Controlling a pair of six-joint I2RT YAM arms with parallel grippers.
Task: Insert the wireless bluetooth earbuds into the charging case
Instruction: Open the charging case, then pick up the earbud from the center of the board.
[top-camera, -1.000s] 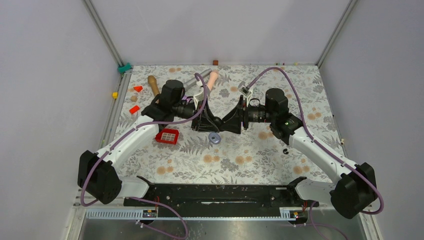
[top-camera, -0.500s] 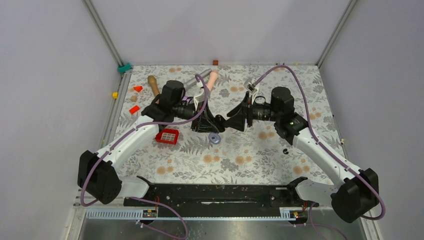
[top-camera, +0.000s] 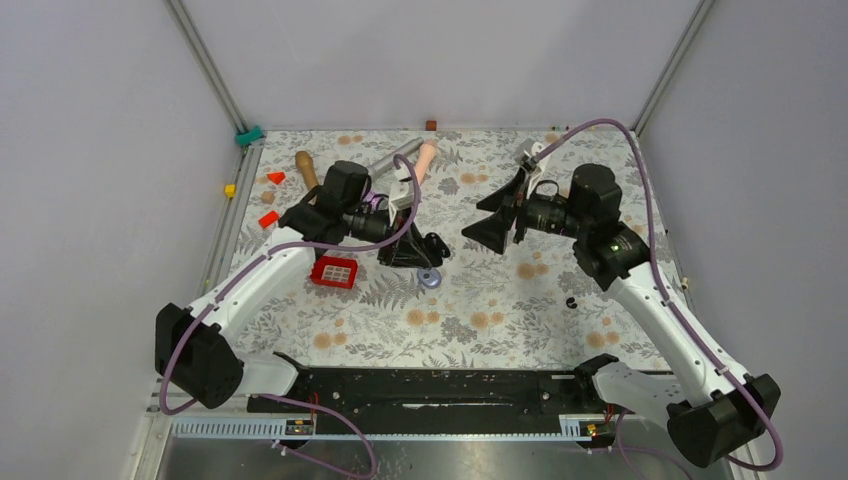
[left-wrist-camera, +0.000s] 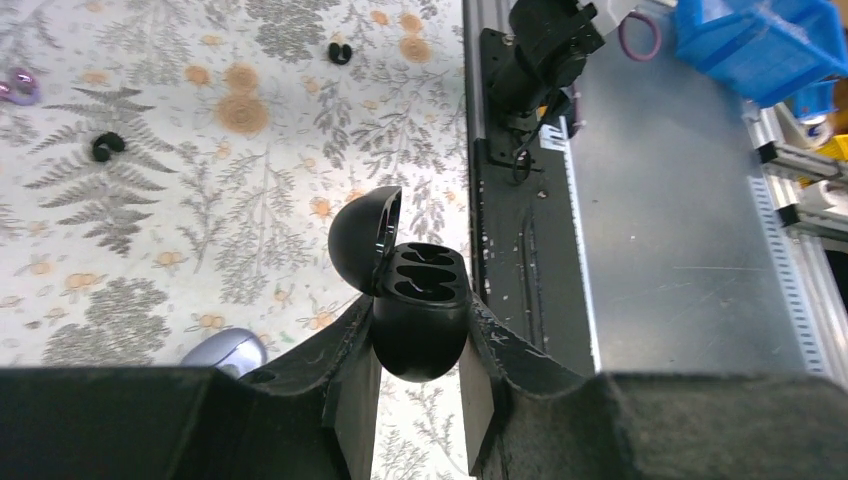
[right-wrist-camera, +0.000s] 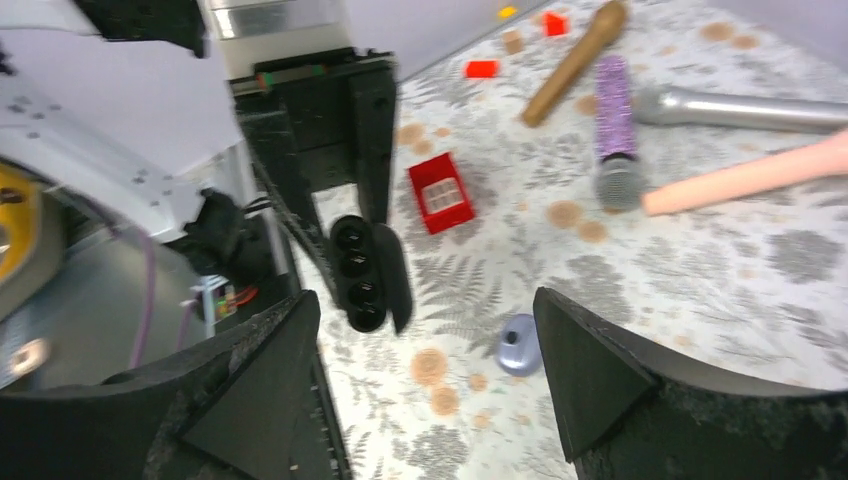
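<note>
The left gripper (top-camera: 418, 248) was clamped on the black charging case (left-wrist-camera: 420, 320), its lid swung open, at mid-table just right of the red tray (top-camera: 334, 272). The right gripper (top-camera: 485, 222) stood spread wide and empty, farther right, with bare table (top-camera: 480, 320) between them. One earbud (top-camera: 571, 302) lay loose toward the near right.

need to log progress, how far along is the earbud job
Done: the case is off the table, clamped in the left fingers with its lid open.
In hand: nothing more. The right fingers are open and empty.
Left: both wells look empty, and what seem to be the two earbuds lie on the table, so each needs picking up and inserting.
</note>
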